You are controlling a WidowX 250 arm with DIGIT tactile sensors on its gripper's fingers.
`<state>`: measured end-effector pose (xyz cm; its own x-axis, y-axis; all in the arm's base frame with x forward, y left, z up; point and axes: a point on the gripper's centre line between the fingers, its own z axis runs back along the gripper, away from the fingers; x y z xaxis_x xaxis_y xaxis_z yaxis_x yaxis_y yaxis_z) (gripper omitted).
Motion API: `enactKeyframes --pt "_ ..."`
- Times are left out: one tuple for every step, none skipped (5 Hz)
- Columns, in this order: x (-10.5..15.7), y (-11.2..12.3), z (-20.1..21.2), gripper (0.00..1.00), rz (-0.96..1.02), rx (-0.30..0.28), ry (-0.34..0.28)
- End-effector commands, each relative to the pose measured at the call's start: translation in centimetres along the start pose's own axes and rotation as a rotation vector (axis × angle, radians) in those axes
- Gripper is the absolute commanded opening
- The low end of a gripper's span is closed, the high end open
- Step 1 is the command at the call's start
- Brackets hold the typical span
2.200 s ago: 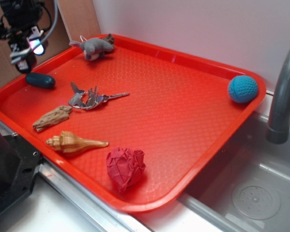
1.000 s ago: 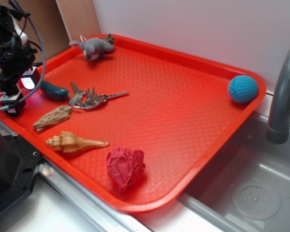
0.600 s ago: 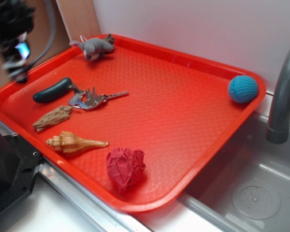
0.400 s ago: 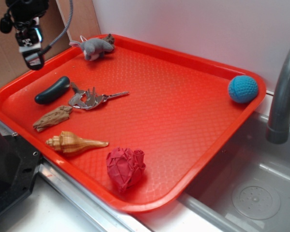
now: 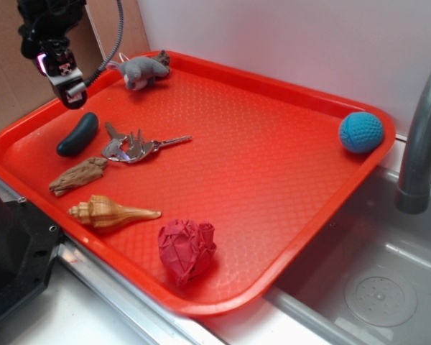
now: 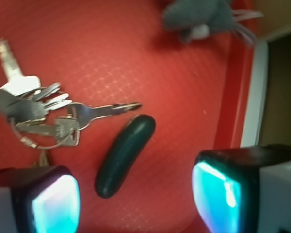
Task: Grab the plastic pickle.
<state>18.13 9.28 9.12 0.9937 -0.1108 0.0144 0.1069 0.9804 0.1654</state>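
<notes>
Pickle dark teal, smooth, curved, lying w/ pincer spread above

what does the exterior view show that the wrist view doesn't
Only the exterior view shows the blue crocheted ball, shell, whole wood piece, red crumpled paper and faucet. Only the wrist view shows the open end effector pads close up. Both show the plastic pickle, keys, grey plush toy and red tray.

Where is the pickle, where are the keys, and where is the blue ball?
plastic pickle (image 6: 123,155), wrist view, middle of its body
keys (image 6: 36,114), wrist view, middle of the bunch
blue ball (image 5: 360,132), exterior view, its centre
</notes>
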Motion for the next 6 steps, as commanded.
enactKeyframes --pt "3.2 1.7 -3.2 1.00 0.480 -0.014 0.055" --pt "4.1 1.3 -5.2 1.00 0.520 -0.050 0.087" --pt "3.9 1.4 -5.0 1.00 0.511 -0.065 0.086" --pt "4.1 1.5 -5.0 1.00 0.502 -0.062 0.074" --pt "4.4 1.3 -5.0 1.00 0.525 -0.089 0.052" --pt "4.5 1.0 -5.1 1.00 0.543 -0.096 -0.015"
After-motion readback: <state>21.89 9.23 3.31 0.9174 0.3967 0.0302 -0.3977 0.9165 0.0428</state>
